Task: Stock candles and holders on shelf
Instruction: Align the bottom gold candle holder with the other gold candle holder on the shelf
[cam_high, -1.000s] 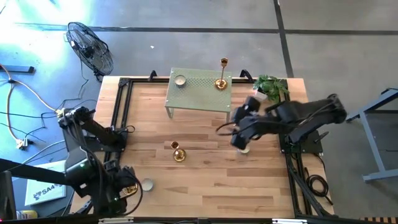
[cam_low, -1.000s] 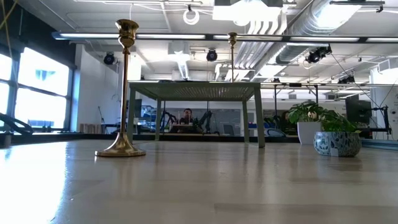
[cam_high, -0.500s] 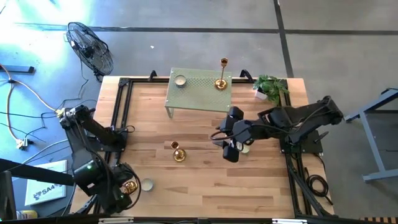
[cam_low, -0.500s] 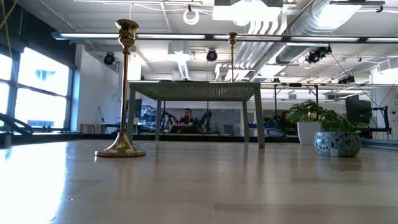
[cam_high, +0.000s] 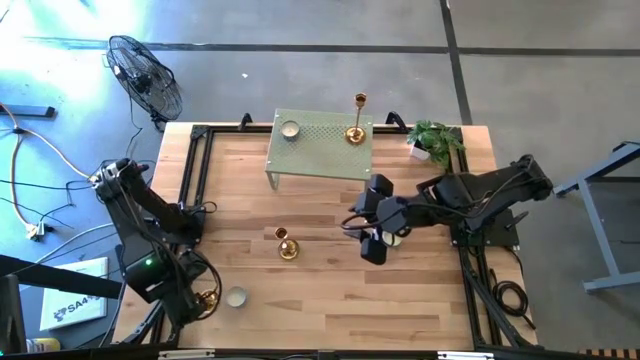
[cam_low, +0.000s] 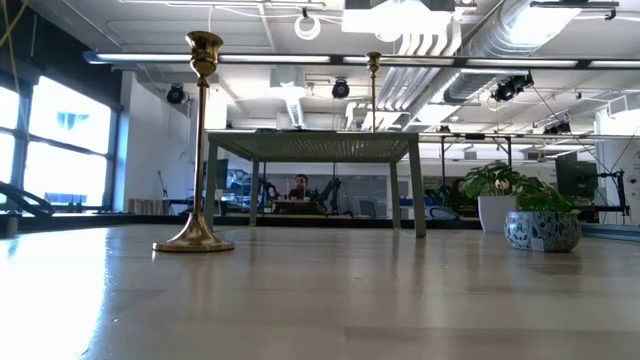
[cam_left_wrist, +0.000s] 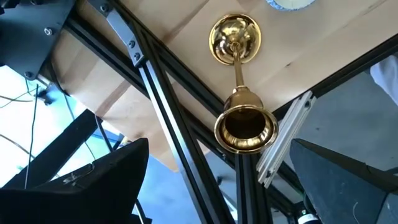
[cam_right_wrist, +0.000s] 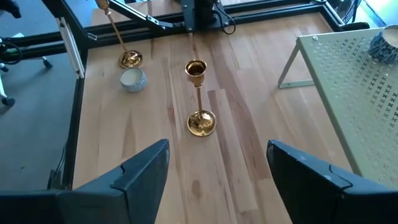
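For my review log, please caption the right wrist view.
Open right tool faces a brass holder standing mid-table, another holder and candle beyond, green shelf alongside.

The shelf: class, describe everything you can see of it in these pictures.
The shelf is a pale sage-green rectangular riser, metal by its look, with a perforated top and short legs. It stands level at the far middle of the wooden table. On top stand a pale candle at one end and a tall gold holder near the other. Neither gripper touches it.
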